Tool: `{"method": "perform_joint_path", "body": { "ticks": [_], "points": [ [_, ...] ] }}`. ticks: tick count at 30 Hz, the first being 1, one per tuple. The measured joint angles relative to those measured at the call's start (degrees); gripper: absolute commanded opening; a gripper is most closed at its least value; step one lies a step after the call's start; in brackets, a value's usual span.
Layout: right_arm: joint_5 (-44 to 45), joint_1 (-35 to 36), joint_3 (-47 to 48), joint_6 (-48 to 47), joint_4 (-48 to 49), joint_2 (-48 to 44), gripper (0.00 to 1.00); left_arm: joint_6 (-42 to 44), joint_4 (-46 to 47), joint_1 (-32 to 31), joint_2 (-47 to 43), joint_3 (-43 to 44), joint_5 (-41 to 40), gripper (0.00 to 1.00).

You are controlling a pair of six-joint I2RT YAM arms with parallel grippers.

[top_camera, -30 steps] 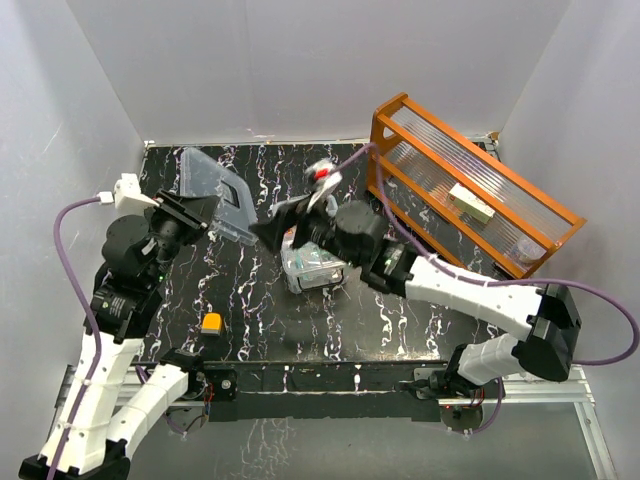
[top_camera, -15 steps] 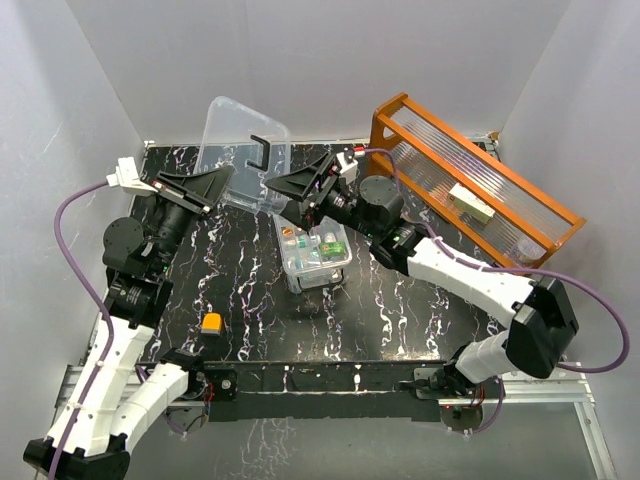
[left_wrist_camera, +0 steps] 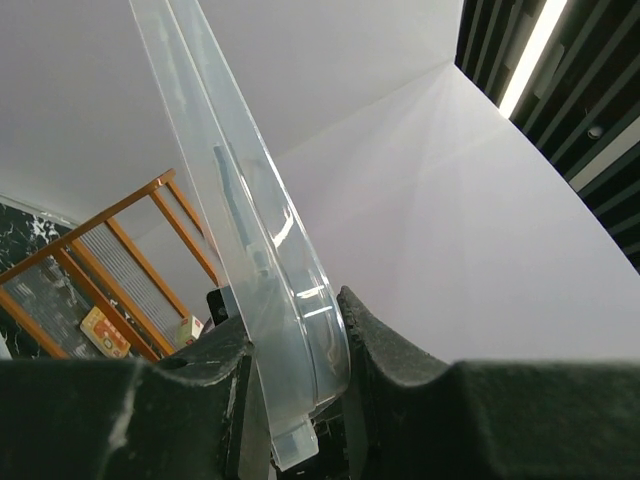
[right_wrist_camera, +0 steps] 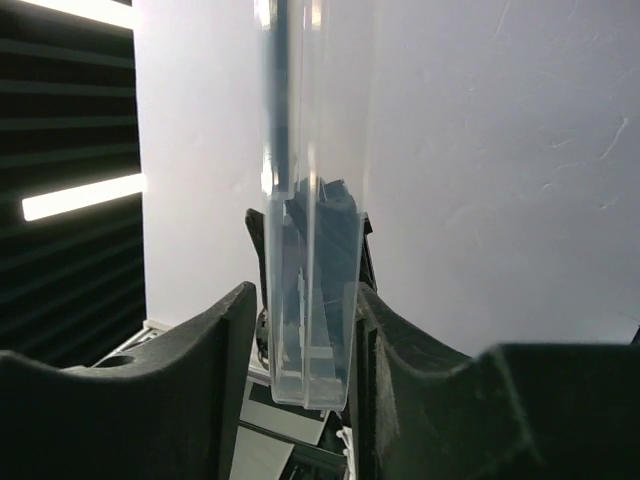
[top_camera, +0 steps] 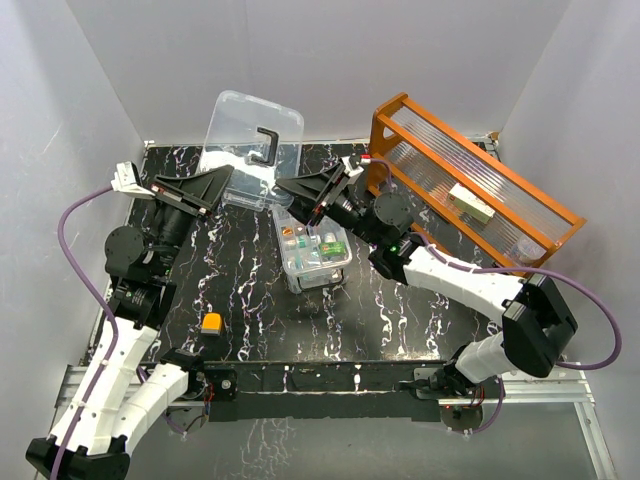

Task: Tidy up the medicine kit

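One clear lid (top_camera: 235,135), one clear box (top_camera: 305,280), one orange wooden rack (top_camera: 490,159), one small orange block (top_camera: 211,322), one left gripper (top_camera: 228,178), one right gripper (top_camera: 285,186).

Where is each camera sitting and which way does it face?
Top external: above and behind the robot, looking down at the table; both arms show.
Left wrist: on the left arm, tilted upward; its fingers pinch the clear lid, orange rack behind.
Right wrist: on the right arm, facing the white wall; lid edge between its fingers.
All show the lid.
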Motion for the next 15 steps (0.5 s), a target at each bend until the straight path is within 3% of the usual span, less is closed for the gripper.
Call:
{"method": "perform_joint_path", "body": {
  "ticks": [2,5,10,15],
  "points": [
    [0.3,0.0,0.0,0.3,0.4,-0.1,0.25,-0.8,0.6,0.0,-0.1,0.0,0.1,0.24],
    [0.7,0.0,-0.3,1.1,1.8,-0.1,0.19,-1.3,1.2,0.0,-0.2,0.0,0.3,0.42],
    [1.0,-0.6,-0.6,0.9,3.0,-0.1,0.17,-0.7,-2.2,0.0,-0.2,0.1,0.5,0.69],
    [1.1,-1.8,-0.6,-1.1,2.2,-0.3,0.17,1.9,-11.4,0.0,0.7,2.6,0.1,0.95]
  ]
}}
